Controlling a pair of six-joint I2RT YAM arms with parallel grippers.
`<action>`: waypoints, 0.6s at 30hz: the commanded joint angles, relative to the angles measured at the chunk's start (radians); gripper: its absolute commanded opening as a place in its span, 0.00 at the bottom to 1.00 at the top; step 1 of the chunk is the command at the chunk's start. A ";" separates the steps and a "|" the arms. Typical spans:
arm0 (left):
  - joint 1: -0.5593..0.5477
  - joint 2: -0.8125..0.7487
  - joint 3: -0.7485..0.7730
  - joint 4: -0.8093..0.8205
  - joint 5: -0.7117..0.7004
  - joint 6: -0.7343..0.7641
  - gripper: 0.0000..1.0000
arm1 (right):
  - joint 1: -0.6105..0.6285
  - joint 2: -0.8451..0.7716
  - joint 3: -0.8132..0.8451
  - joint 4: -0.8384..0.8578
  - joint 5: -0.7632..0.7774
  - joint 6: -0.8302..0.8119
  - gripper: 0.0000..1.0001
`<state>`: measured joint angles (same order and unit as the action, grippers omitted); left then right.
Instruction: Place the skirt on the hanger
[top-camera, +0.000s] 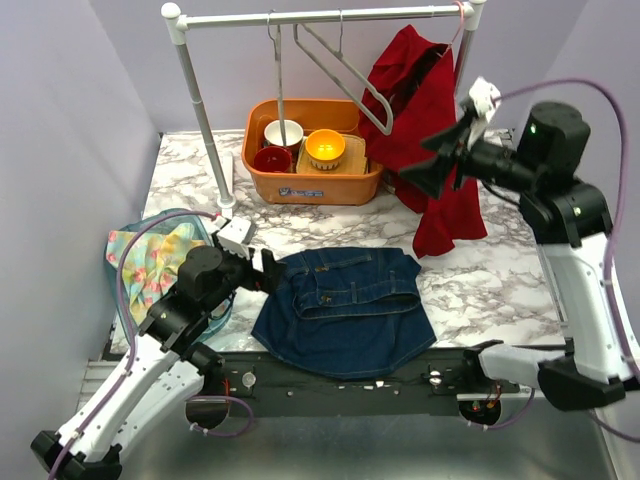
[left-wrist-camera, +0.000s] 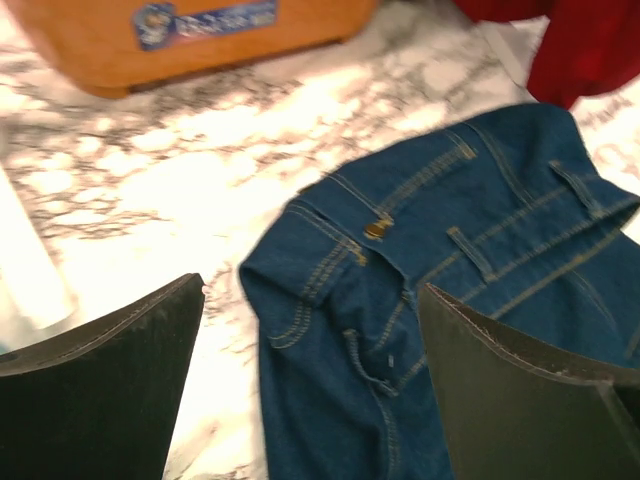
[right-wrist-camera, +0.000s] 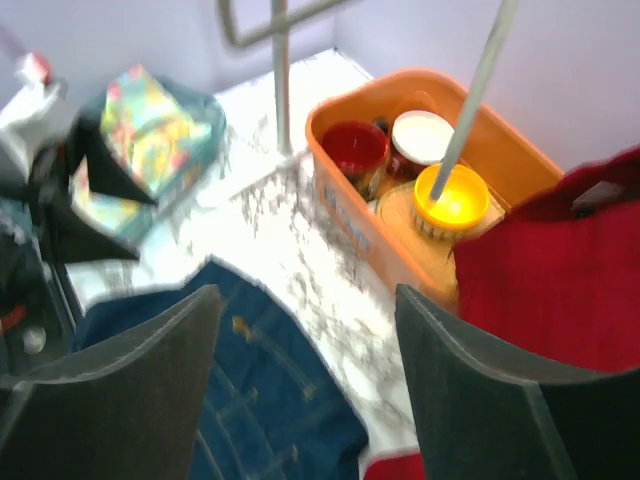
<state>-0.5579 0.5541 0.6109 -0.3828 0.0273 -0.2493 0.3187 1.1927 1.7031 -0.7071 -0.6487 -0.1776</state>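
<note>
The blue denim skirt lies flat on the marble table near the front edge, waistband toward the rack. An empty grey hanger hangs from the white rail. My left gripper hovers well above the skirt's left waist corner. In the left wrist view it stands open, the skirt lying under and between its fingers, ungripped. My right gripper is raised beside the hanging red garment and is open and empty, high above the skirt.
An orange basin with bowls stands behind the skirt under the rail. The rack's left post stands on the table. A teal basket of colourful cloth sits at the left, close to my left arm.
</note>
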 joint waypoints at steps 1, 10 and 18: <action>0.000 -0.083 -0.022 0.051 -0.135 0.019 0.99 | 0.005 0.172 0.217 0.078 0.094 0.231 0.80; 0.001 -0.106 -0.020 0.047 -0.148 0.021 0.99 | 0.059 0.373 0.351 0.135 0.288 0.251 0.77; 0.001 -0.099 -0.020 0.050 -0.139 0.022 0.99 | 0.124 0.452 0.362 0.139 0.461 0.159 0.53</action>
<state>-0.5579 0.4538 0.5930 -0.3557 -0.0937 -0.2390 0.4091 1.6150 2.0365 -0.5907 -0.3313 0.0399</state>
